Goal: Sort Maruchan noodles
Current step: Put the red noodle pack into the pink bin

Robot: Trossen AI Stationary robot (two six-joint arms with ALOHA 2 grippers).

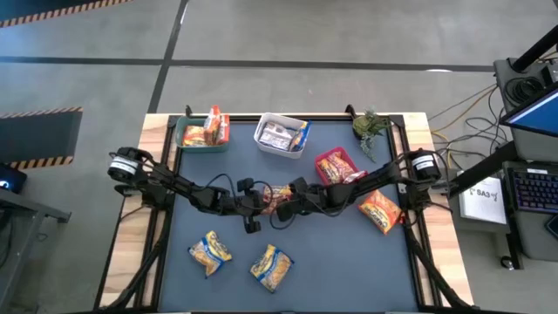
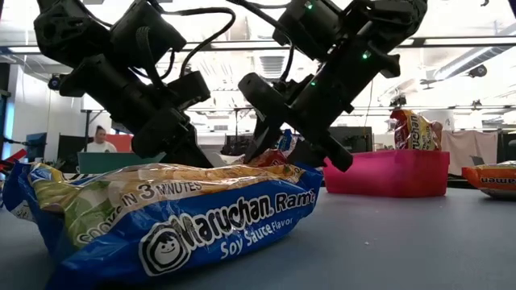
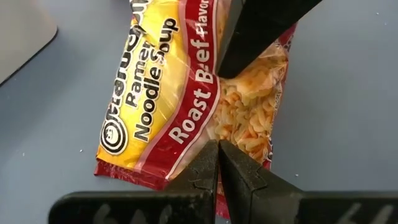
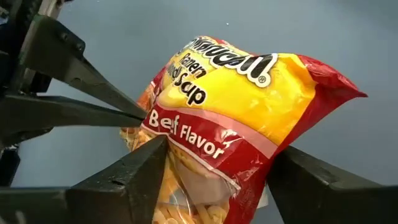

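Note:
A red-and-yellow Maruchan noodle packet (image 1: 279, 193) marked Roast Beef Flavor sits at the table's middle, between my two grippers. My left gripper (image 3: 217, 144) comes from the table's left and is shut on it. My right gripper (image 4: 217, 152) comes from the right. It is open, with one finger on each side of the packet (image 4: 249, 106). Two blue-and-yellow packets (image 1: 210, 251) (image 1: 271, 266) lie near the front edge. An orange one (image 1: 380, 211) lies at the right. My left gripper pinches the packet between its two shut fingers at one short end (image 3: 202, 134), beside the red flavour band. The fingers slant downward from the table's left and lie along the packet. Whether the packet's other end rests on the table does not show. My right gripper's fingers (image 4: 146, 165) stand close against the packet's sides; whether they touch it cannot be told.
Along the far edge stand a green bin (image 1: 187, 139) with orange packets, a white bin (image 1: 281, 148) with silver and blue ones, and a red bin (image 1: 336, 166) with red ones. A small plant (image 1: 372, 126) is at the far right. A person shows in the room behind.

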